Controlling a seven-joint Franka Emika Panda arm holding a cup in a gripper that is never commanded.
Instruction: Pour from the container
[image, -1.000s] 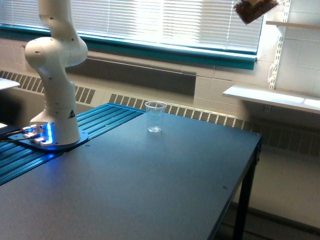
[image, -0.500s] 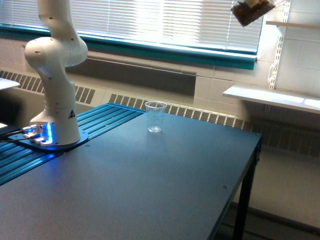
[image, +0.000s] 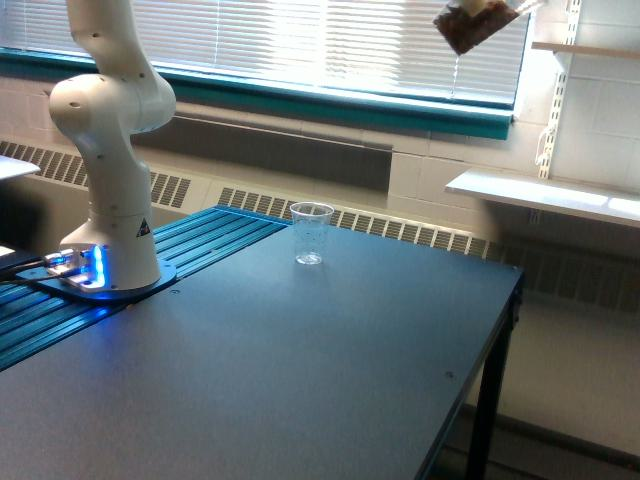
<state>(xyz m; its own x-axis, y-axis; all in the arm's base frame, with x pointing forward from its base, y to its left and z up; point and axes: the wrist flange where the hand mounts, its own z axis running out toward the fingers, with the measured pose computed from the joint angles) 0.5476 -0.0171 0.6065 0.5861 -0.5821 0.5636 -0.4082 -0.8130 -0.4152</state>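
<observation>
Exterior view: a clear rounded container (image: 468, 24) of brown contents hangs tilted at upper right, high above the small clear tapered cup (image: 311, 233) standing on the dark table (image: 300, 370); the tool's grip cannot be told.

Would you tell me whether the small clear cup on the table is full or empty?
Empty: the small cup stands upright and see-through, with nothing inside it.

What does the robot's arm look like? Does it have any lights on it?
The arm is smooth, shiny white, made of fat rounded tubes joined like elbows. It stands on a round dark base with glowing blue lights and a small triangular sticker just above. Its claw is out of the picture.
</observation>
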